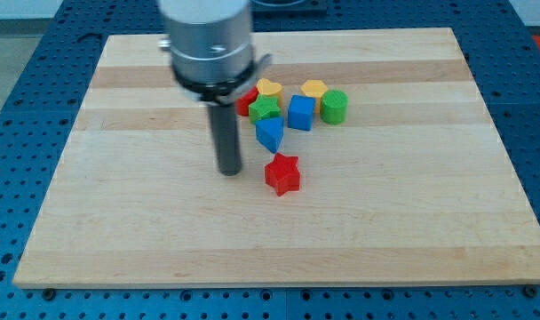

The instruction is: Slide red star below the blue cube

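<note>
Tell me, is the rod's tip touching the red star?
No, my tip stands on the board just to the view's left of the red star, with a strip of bare wood showing between them.

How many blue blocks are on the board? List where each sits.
2. Blue cube in the cluster at the view's top; another blue block just below-left of it, above the red star. More could hide behind the arm.

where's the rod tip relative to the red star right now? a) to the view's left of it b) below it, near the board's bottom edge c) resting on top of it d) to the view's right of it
a: my tip sits on the board just to the view's left of the red star, with a small gap between them, not touching.
</note>
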Robot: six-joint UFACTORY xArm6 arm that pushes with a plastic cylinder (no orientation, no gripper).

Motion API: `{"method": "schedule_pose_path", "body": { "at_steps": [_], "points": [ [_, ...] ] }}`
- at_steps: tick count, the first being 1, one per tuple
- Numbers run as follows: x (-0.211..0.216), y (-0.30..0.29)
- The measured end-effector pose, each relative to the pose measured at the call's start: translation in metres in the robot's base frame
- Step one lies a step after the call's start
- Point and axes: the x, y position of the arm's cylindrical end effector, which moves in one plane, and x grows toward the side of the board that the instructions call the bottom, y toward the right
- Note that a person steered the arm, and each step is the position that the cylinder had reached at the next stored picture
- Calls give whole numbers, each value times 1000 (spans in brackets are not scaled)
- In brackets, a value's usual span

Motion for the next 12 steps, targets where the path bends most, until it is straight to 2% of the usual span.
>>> {"method": "schedule_pose_path", "body": {
  "at_steps": [1,2,3,5,6,7,8,10,11,12],
  "points": [
    [25,-12],
    [71,20],
    [83,82],
    [34,124],
    [65,130],
    [74,98],
    [59,93],
    [28,112],
    [48,97],
    [48,47]
  ]
}}
